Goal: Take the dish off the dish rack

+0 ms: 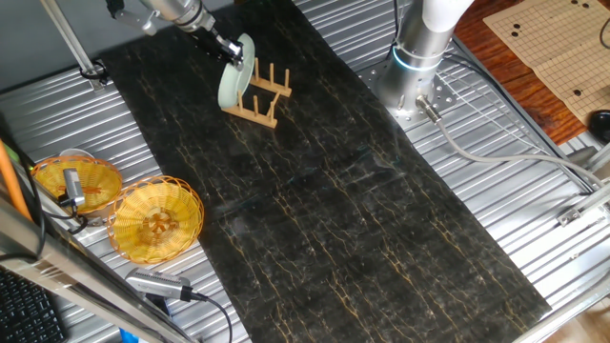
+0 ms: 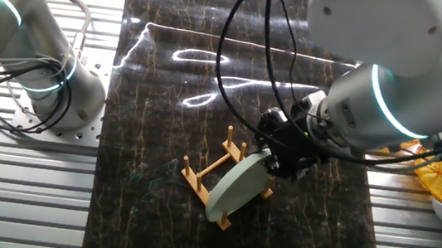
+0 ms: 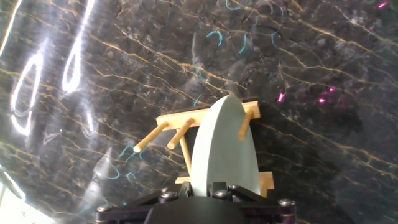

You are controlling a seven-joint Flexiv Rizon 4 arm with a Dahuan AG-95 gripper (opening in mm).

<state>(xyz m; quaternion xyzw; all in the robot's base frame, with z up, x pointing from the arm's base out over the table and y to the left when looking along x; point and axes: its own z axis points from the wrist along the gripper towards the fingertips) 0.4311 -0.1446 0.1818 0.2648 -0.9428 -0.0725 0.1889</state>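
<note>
The pale mint-green dish (image 1: pixel 234 82) stands on edge at the left end of the small light-wood dish rack (image 1: pixel 265 95), between its upright pegs. My gripper (image 1: pixel 232 50) comes down from the upper left and is shut on the dish's top rim. In the other fixed view the dish (image 2: pixel 237 191) leans in the rack (image 2: pixel 205 172) with the gripper (image 2: pixel 272 158) on its upper right edge. In the hand view the dish (image 3: pixel 224 146) runs up from between my fingers (image 3: pixel 214 188), with the rack (image 3: pixel 171 122) behind it. The dish's lower edge still sits in the rack.
Two yellow wire baskets (image 1: pixel 157 219) (image 1: pixel 76 183) stand at the left on the ribbed metal table. A second arm's base (image 1: pixel 415 67) is at the back right, with cables beside it. A wooden board (image 1: pixel 553 48) lies at the far right. The rack sits on a black marbled mat (image 1: pixel 362 219).
</note>
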